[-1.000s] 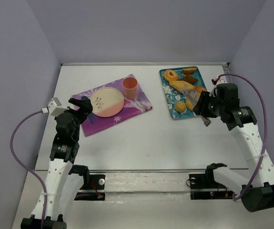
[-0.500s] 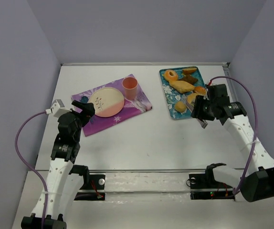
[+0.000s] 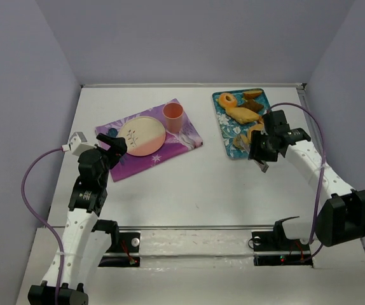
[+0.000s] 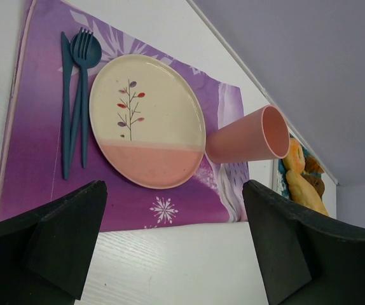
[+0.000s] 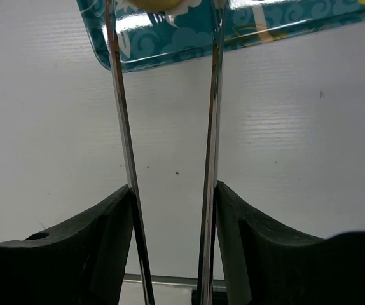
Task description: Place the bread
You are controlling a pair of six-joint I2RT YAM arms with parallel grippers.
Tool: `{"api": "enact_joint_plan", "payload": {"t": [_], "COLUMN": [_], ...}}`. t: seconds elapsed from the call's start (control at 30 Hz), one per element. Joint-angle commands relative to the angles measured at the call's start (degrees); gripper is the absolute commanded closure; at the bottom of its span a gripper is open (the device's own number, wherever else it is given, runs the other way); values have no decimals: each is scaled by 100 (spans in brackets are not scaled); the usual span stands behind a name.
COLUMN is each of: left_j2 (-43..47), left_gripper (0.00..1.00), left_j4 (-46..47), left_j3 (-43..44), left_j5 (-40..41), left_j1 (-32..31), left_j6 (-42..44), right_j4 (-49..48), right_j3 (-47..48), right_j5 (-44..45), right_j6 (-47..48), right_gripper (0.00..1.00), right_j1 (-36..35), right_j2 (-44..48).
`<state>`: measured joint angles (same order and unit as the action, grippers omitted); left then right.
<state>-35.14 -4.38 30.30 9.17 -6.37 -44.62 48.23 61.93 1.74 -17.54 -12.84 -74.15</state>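
The bread (image 3: 240,141), a small round golden bun, lies in the near left corner of the teal tray (image 3: 221,121). My right gripper (image 3: 259,150) is shut on a pair of metal tongs (image 5: 120,95). Their two thin arms run forward and stand apart on either side of the bread (image 5: 155,3), which shows only at the top edge of the right wrist view. Whether the tongs touch the bread is hidden. My left gripper (image 3: 110,142) is open and empty at the near left corner of the purple placemat (image 3: 170,149).
A cream-and-pink plate (image 3: 142,135) and an orange cup (image 3: 173,115) stand on the placemat, with a blue fork and knife (image 4: 74,95) left of the plate. The tray also holds a ring donut (image 3: 226,100), a long tan loaf (image 3: 241,115) and brown pieces (image 3: 253,101).
My right arm has swung left and lower, bringing the tongs to the tray's near left corner over the bread. My left arm shifted slightly, then stayed still.
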Motion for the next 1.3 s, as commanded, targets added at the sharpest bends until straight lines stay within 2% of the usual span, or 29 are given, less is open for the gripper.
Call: {"api": "enact_joint_plan", "payload": {"t": [0.0,0.27,0.4,0.5,0.57,0.63,0.8,0.97,1.07,1.1,1.23,1.27], "left_j2": [15,7,7,-2,7,24,121,139,139,139,147,165], "left_gripper": [1,1,1,1,1,1,1,1,1,1,1,1], "left_j4": [183,227,245,262,254,254,245,227,166,140,8,-62], "left_j3": [-42,-51,-60,-60,-60,-60,-69,-77,-86,-77,-7,10], "left_j5": [-47,-47,-56,-47,-55,-64,-82,-170,-284,-319,-433,-477], "left_j1": [-22,-22,-22,-22,-22,-22,-22,-31,-31,-31,-31,-31], "left_j6": [-3,6,6,15,6,6,6,-29,-90,-99,-99,-117], "right_j4": [-340,-604,-674,-736,-753,-753,-683,-701,-876,-972,-1535,-1762], "right_j3": [179,293,390,451,478,486,504,635,838,890,1347,1609], "right_j5": [345,-68,-121,-130,-104,-60,-147,-972,-1263,-1211,-1009,-983], "right_j6": [-74,119,119,32,-12,-91,-153,-22,75,128,417,514], "right_gripper": [43,44,47,59,64,69,71,73,73,73,73,73], "right_j1": [-96,-149,-149,-201,-201,-201,-201,-254,-867,-1391,-2440,-2860], "right_j2": [-170,-521,-636,-680,-654,-566,118,673,814,806,306,-78]}}
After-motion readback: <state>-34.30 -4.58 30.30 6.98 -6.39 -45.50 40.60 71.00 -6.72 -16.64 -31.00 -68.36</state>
